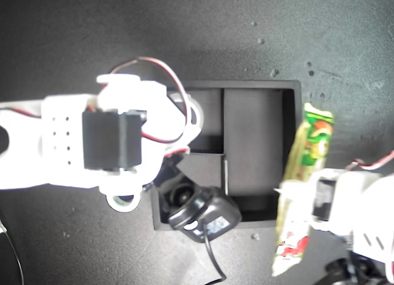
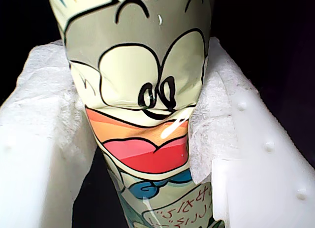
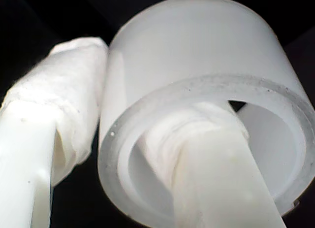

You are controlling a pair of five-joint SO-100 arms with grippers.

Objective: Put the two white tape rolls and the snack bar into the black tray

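Dark matte tabletop. Tray (image 1: 255, 134): visible compartments hold nothing, though an arm covers part. Snack bar (image 1: 300, 188): clamped between the padded fingers (image 2: 209, 119) of my first gripper (image 1: 289, 196), just outside the tray wall. Tape roll (image 3: 197, 105): pinched through its wall by my second gripper (image 3: 142, 139), one finger (image 3: 216, 183) inside the hollow. Other roll: partly seen, outside the tray. Judgement: nothing placed yet; all three items remain.
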